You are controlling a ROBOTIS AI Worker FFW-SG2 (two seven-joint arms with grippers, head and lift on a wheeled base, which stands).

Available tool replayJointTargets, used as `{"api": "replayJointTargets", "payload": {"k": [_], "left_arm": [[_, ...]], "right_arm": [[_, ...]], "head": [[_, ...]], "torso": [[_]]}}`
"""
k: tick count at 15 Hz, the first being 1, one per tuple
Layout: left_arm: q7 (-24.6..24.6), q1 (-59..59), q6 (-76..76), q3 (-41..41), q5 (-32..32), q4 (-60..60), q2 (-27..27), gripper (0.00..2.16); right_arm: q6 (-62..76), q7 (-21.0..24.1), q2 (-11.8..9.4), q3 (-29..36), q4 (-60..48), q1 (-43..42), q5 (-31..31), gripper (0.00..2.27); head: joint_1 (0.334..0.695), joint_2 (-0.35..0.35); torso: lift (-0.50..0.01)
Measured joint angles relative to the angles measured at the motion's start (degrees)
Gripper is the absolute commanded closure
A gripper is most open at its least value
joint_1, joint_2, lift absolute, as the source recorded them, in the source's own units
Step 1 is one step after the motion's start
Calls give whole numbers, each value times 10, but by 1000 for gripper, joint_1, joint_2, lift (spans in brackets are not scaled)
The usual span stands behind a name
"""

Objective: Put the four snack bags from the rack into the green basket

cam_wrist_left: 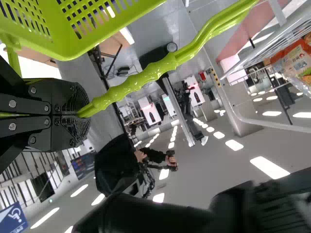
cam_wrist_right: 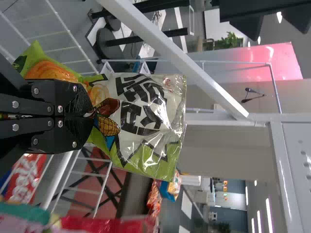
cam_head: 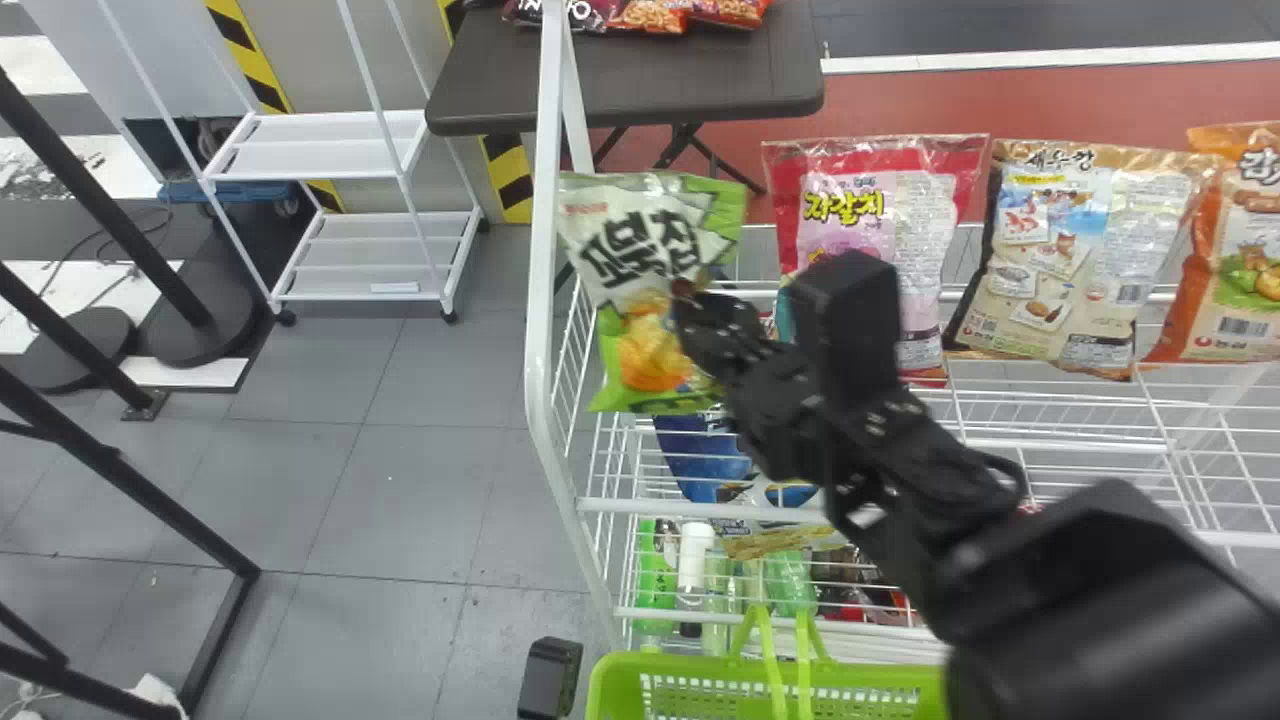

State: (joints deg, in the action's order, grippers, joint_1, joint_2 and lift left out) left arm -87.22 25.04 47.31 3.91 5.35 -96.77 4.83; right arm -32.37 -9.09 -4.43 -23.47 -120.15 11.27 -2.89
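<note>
Right gripper: your right gripper (cam_head: 692,300) is closed on the green-and-white snack bag (cam_head: 640,240); its jaws press together over the printed food picture.
Held bag: upright in the head view, its lettered upper part above your right jaws, one green lower corner below them; it is near the rack's white post (cam_head: 545,250).
Left gripper: your left gripper (cam_wrist_left: 81,114) has its jaws pinched around the green handle (cam_wrist_left: 160,68), which runs out past the fingertips.
Green basket: the basket (cam_head: 760,665) is well below your right jaws, by the front of the rack (cam_head: 700,505), with its rim toward the head view's bottom edge.
Pink bag: the pink bag (cam_head: 925,190) stands in the rack, to the right of your right jaws, partly behind the arm.
Brown bag: the brown bag (cam_head: 1060,260) is next, farther right of those jaws, also upright.
Orange bag: the orange bag (cam_head: 1235,255) is farthest right of them, cut by the view's edge.
Lower shelves: below your right jaws are a blue bag (cam_head: 695,465) and, lower down, bottles (cam_head: 692,555).
Dark table: the table (cam_head: 640,85) is beyond your right jaws, with more snack packs (cam_head: 650,15) on it.
</note>
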Motion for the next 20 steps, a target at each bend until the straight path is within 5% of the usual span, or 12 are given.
{"api": "replayJointTargets", "payload": {"k": [5, 6, 8, 13, 20], "left_arm": [[6, -8, 19, 3, -9, 0, -4, 2115], [6, -7, 19, 1, -8, 0, -4, 2115], [6, -5, 19, -3, -5, -1, -6, 2115], [5, 7, 19, -6, -7, -19, -6, 2115], [-1, 45, 24, -3, -2, -74, -6, 2115]], "right_arm": [[-119, -6, -133, 185, -239, 200, 131, 2071], [-135, -14, -151, 232, -269, 238, 166, 2071], [-201, -38, -170, 323, -316, 305, 221, 2071], [-377, -126, -150, 383, -344, 377, 213, 2071], [-308, -162, -101, 288, -205, 363, 190, 2057]], "head": [[695, -224], [695, -326], [695, -350], [695, -350], [695, -350]], "torso": [[-6], [-6], [-6], [-6], [-6]]}}
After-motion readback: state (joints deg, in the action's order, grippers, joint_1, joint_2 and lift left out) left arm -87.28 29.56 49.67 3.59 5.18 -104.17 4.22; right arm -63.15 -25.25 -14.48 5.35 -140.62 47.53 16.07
